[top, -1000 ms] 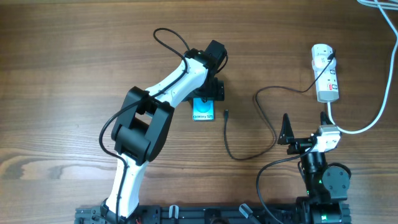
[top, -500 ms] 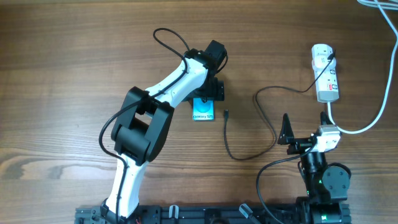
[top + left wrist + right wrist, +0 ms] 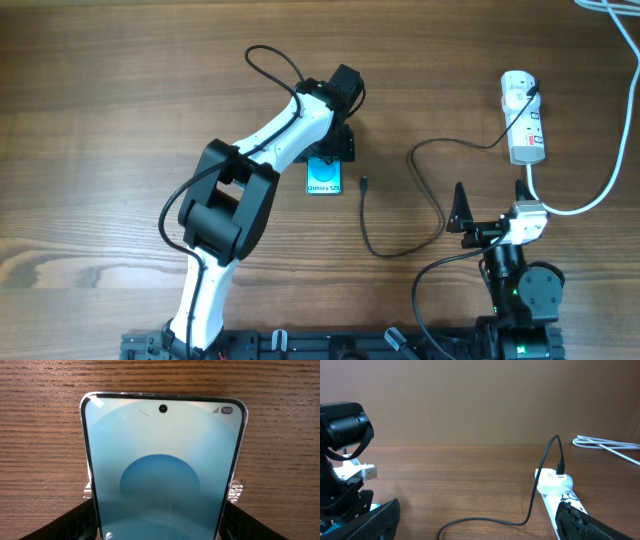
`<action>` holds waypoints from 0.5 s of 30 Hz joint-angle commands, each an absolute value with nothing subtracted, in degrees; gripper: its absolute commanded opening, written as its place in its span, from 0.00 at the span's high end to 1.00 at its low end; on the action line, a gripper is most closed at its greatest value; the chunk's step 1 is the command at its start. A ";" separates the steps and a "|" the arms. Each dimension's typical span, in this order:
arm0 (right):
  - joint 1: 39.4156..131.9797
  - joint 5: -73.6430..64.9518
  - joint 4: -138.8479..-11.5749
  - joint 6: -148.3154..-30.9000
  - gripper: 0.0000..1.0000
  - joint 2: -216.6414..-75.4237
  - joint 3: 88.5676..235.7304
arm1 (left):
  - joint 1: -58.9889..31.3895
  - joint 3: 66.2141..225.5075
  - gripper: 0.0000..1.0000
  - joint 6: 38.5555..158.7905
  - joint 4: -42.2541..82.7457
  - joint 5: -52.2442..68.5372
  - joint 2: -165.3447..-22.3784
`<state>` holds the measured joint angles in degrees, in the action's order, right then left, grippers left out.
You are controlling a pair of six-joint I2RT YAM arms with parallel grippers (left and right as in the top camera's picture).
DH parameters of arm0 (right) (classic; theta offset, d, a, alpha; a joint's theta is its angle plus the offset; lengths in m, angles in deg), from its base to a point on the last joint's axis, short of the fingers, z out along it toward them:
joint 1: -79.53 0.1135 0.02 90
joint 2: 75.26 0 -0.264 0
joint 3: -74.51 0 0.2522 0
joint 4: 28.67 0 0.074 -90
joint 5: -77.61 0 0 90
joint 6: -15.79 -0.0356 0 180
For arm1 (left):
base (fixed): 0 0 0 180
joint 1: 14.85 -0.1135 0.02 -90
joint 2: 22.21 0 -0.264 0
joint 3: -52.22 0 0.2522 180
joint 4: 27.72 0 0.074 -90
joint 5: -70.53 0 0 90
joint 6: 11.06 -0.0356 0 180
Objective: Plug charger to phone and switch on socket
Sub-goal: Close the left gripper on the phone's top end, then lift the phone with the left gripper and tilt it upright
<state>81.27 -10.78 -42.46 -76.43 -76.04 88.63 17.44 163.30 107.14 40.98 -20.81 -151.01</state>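
The phone [image 3: 323, 179] lies flat on the wooden table, cyan screen up, white lettering at its near edge. My left gripper [image 3: 332, 150] is over its far end. In the left wrist view the phone [image 3: 160, 445] fills the middle of the frame and the gripper's [image 3: 160, 515] fingers press both its long edges. The charger cable [image 3: 441, 217] runs from a white adapter on the socket [image 3: 524, 125] in a loop, and its plug tip [image 3: 364, 184] lies right of the phone. My right gripper [image 3: 490, 208] is open and empty, near the socket [image 3: 555, 485] and above the cable [image 3: 485, 520].
A thick white cord [image 3: 603, 195] curves from the socket's near end up the right table edge; it also shows in the right wrist view [image 3: 605, 444]. The left arm [image 3: 260, 150] crosses the table's middle left. A black rail [image 3: 300, 345] runs along the front edge.
The phone has shifted slightly to the left and turned a little between the left gripper's fingers. The right arm, cable and socket have not moved.
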 commanded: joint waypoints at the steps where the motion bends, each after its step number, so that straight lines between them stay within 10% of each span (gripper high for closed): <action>1: 81.60 -11.09 -42.26 -75.73 0.00 -75.53 88.57 | 17.55 160.85 0.24 107.73 41.09 -18.91 -153.63; 15: 81.60 -11.09 -42.26 -75.71 0.00 -75.53 88.57 | 17.40 167.63 0.29 107.75 49.39 -18.54 -150.88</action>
<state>81.27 -10.78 -42.46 -76.43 -76.04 88.63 17.44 164.64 107.16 47.47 -19.59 -151.05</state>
